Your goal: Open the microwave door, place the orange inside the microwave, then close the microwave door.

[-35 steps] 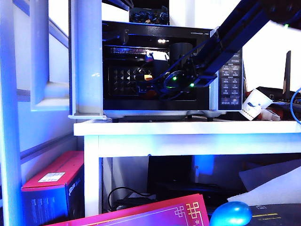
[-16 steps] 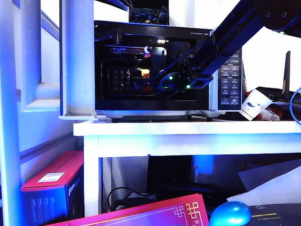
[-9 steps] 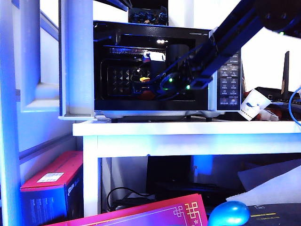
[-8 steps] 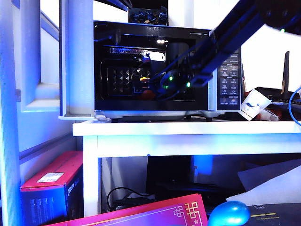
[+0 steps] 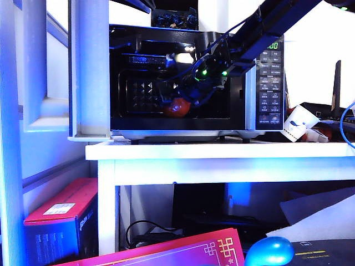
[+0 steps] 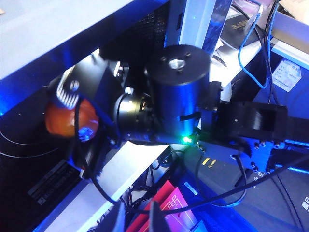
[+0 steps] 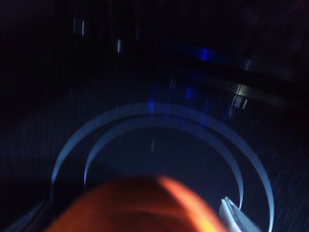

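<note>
The microwave (image 5: 266, 83) stands on the white table with the microwave door (image 5: 91, 72) swung wide open to the left. The orange (image 5: 177, 107) rests on the oven floor inside the cavity. My right gripper (image 5: 191, 88) reaches in from the upper right and hangs just above the fruit, open. In the right wrist view the orange (image 7: 140, 205) fills the space between the jaws, with one fingertip (image 7: 231, 213) a little apart from its skin, over the glass turntable (image 7: 159, 140). The left wrist view shows the orange (image 6: 65, 118) beside the right arm's wrist. My left gripper (image 6: 136, 217) hovers outside, slightly open and holding nothing.
The white table (image 5: 222, 152) carries the oven and a white cup (image 5: 299, 123) at its right. Below stand a red box (image 5: 61, 213), a pink-red card (image 5: 183, 249) and a glossy blue rounded object (image 5: 270, 252). Cables hang under the table.
My right arm has shifted a little and its wrist has turned inside the cavity. The orange now shows in full on the oven floor below the gripper. The door and left arm stayed still.
</note>
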